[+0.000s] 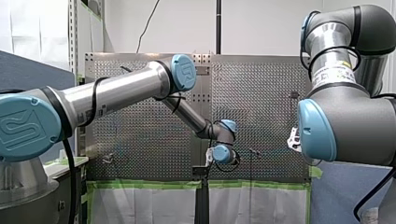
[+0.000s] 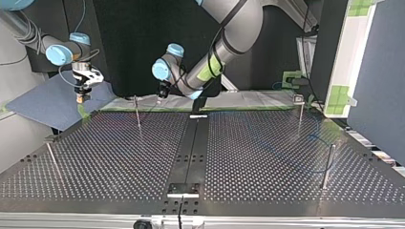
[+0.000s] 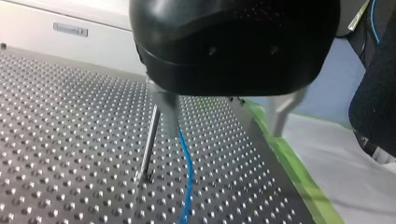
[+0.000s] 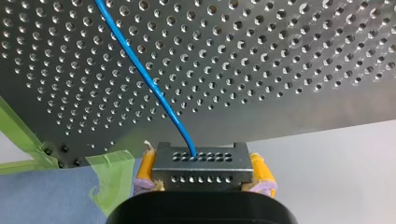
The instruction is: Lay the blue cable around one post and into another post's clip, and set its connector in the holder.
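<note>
In the right wrist view my right gripper [image 4: 201, 179], with yellow pads, is shut on a grey connector block [image 4: 198, 161]. The blue cable [image 4: 140, 70] leaves the block and runs out over the perforated plate. In the left wrist view my left gripper [image 3: 224, 130] is open, its metal fingers [image 3: 166, 107] wide apart. The blue cable [image 3: 187, 163] lies on the table under one finger, beside a thin post [image 3: 149, 140]. In the top view my right gripper [image 2: 82, 95] hangs off the table's far left corner, and my left gripper [image 2: 160, 98] hovers near a post [image 2: 137, 112].
More posts stand at the top view's right [image 2: 327, 164], far right [image 2: 300, 112] and left [image 2: 53, 160]. A faint loop of blue cable [image 2: 313, 143] lies near the right ones. A black strip [image 2: 191, 152] runs down the middle. Green tape [image 3: 289, 163] marks the table's edge.
</note>
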`<action>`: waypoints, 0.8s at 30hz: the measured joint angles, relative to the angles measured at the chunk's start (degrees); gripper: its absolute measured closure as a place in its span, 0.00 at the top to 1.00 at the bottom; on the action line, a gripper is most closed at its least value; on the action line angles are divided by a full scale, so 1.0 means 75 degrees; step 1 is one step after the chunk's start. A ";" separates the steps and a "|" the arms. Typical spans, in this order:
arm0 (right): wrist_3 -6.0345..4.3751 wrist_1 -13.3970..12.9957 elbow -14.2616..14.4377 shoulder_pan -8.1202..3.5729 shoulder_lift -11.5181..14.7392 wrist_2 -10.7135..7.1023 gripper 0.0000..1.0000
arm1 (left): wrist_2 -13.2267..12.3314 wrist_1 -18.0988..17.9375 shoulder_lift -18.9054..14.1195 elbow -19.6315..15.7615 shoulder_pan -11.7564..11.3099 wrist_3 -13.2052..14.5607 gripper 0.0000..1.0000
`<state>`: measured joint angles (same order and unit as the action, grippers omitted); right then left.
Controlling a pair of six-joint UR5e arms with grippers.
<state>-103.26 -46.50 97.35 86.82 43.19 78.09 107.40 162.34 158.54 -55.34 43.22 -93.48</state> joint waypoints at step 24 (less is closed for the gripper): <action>0.0098 -0.0023 0.0000 0.0164 -0.0006 -0.0172 0.47 | -0.0161 0.0060 -0.0897 -0.0757 0.0247 -0.0043 1.00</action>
<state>-102.53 -46.68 97.35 88.05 43.14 76.80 106.19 162.79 151.81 -61.02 45.07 -93.80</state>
